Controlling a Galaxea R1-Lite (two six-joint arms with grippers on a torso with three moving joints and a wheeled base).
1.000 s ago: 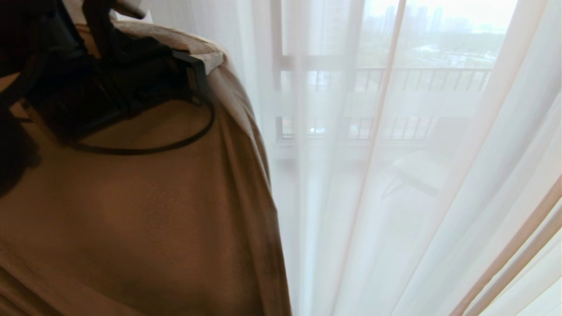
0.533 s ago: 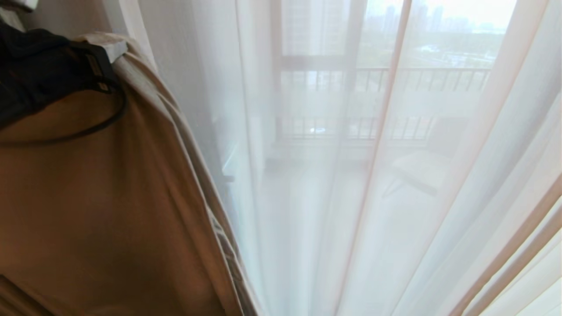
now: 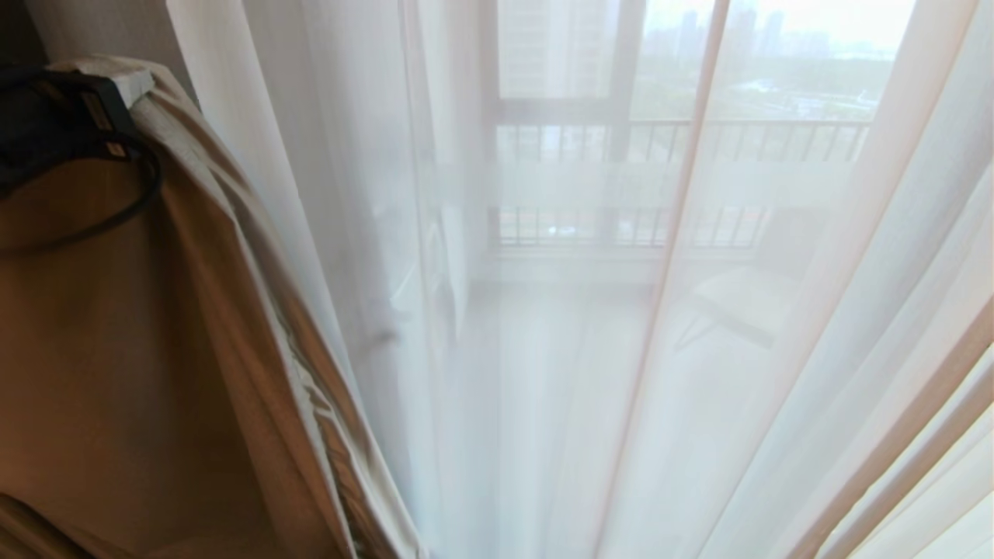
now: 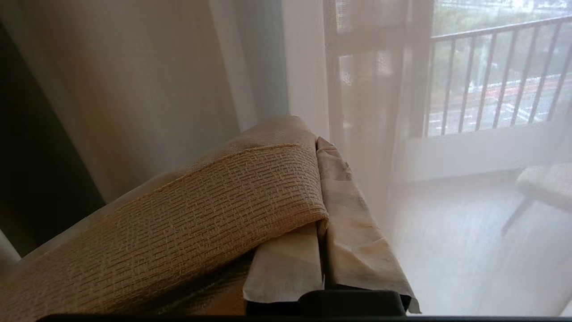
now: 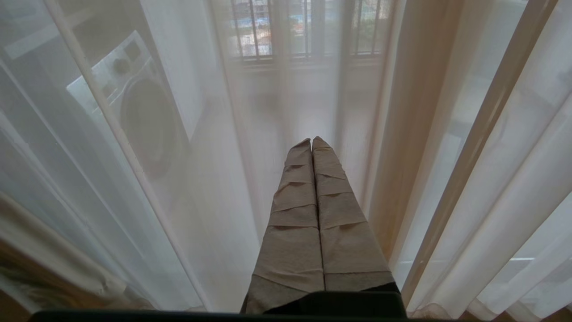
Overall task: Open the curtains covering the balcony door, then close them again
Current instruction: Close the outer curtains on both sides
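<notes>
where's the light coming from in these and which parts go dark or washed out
Head view: daylight comes through the sheer white curtain, blowing out the sky at top right, while the thick beige curtain and left gripper sit backlit and dim. Left wrist view: the railing outside is bright, the far corner nearly black. Right wrist view: evenly lit, the right gripper hazed by glow.

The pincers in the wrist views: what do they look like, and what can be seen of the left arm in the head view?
Each pincer has two long tapering fingers wrapped in beige tape, with overlapping tape edges, on a black base. The right pincer shows them fully; the left pincer is partly under woven beige cloth. In the head view the left arm is black, with a thin black cable looping below it.
</notes>
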